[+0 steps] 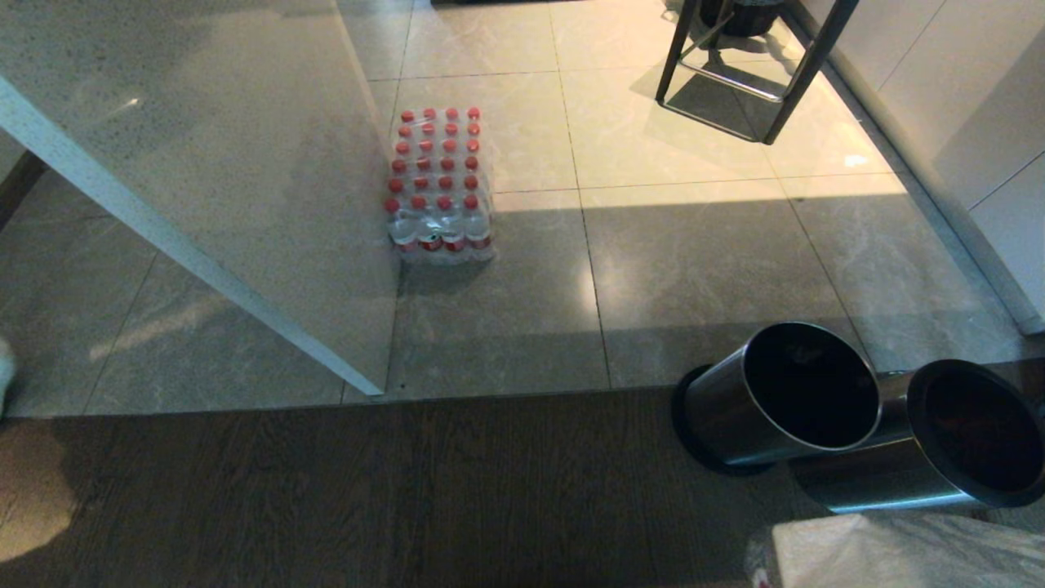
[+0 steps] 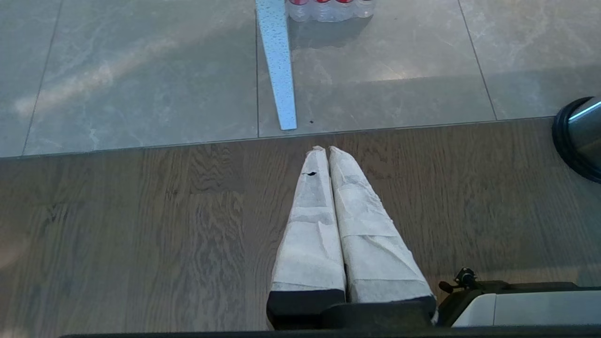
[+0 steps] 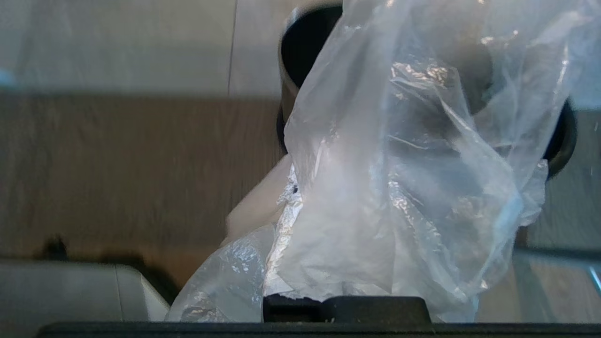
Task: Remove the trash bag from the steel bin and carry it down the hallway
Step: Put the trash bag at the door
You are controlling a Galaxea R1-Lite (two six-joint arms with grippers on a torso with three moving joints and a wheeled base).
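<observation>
The clear, crinkly plastic trash bag (image 3: pixel 404 188) hangs bunched over the right gripper (image 3: pixel 291 202), jaws clamped tight on its film, so it is out of the round brushed-steel bin (image 1: pixel 775 400). That bin and a second steel bin (image 1: pixel 922 457) both show dark, bare insides. The left gripper (image 2: pixel 324 149), its white-wrapped fingers (image 2: pixel 310 225) pressed together on nothing, hangs idle over the brown wood-plank floor (image 2: pixel 141 225). To my eye only the carrying remains.

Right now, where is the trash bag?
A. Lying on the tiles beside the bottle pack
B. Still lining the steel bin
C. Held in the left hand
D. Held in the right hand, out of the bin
D: the right wrist view shows the trash bag draped from the right hand, and the steel bin stands dark and unlined.
</observation>
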